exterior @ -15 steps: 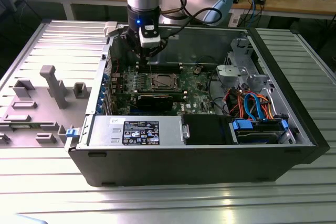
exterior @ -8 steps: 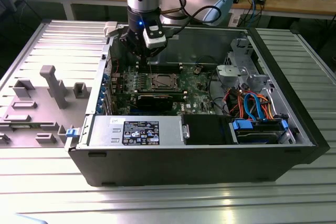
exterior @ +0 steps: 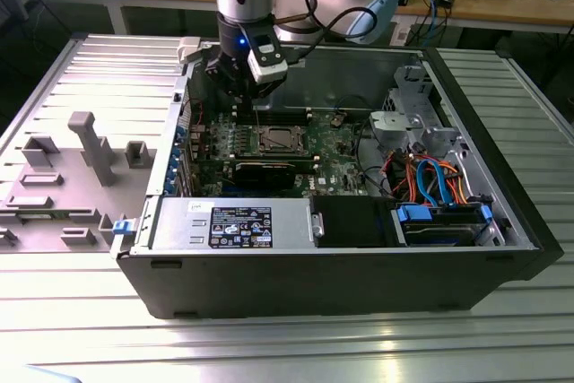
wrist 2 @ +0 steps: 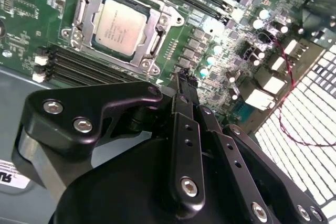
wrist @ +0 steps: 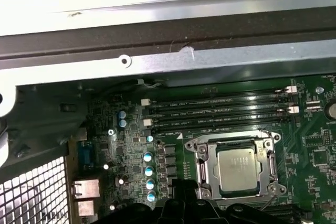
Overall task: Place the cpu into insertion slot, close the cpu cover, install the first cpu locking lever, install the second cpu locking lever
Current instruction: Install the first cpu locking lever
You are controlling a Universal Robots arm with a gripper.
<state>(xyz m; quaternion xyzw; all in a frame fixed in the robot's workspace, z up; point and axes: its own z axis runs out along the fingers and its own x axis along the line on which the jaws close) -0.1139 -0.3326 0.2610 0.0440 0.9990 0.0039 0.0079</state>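
Black jaws, clenched on nothing, hover near the cpu seated in the insertion slot.

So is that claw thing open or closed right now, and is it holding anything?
The gripper: jaws closed, holding nothing that shows; the cpu lies apart from it on the board.

The cpu lies in the insertion slot

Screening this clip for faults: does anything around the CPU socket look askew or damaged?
Nothing stands out. The cpu sits flat and square within the cpu cover, which lies down around it; the gripper hovers beside them, touching neither.
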